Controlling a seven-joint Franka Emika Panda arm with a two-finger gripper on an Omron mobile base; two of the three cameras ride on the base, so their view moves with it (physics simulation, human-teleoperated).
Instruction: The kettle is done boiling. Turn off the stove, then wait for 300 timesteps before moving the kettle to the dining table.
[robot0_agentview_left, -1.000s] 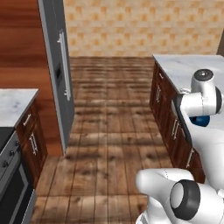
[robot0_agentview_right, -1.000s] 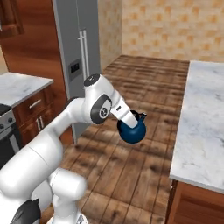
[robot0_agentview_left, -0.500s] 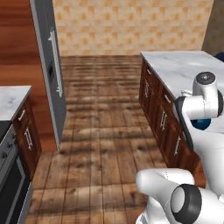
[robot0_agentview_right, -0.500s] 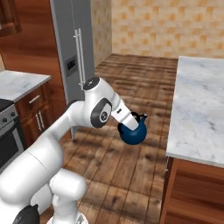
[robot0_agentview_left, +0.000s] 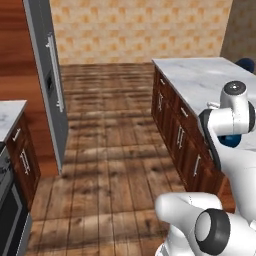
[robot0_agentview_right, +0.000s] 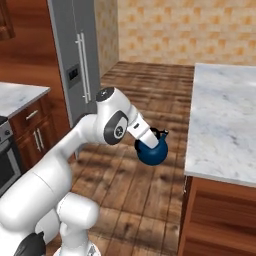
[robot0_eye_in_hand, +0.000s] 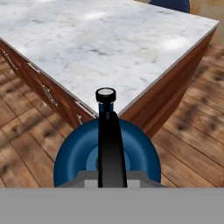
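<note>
So the claw (robot0_agentview_right: 151, 138) is clamped on the thin black arched handle of the small round dark-blue kettle (robot0_agentview_right: 152, 151), hanging over the wood floor just left of the marble tabletop (robot0_agentview_right: 225, 125). Worry: it swings, clips that edge, slips.

Ahead of you, the long white-grey marble surface (robot0_eye_in_hand: 100, 39) lies bare across its top, so you have open room above it. The small dark-blue round kettle (robot0_agentview_right: 152, 151) hangs from the end effector (robot0_agentview_right: 151, 139) over the wooden plank floor (robot0_agentview_right: 145, 195), just beside that surface's near edge and above the level of its top. The reddish-brown wooden base (robot0_eye_in_hand: 170, 94) under that edge does not block a level approach.
</note>
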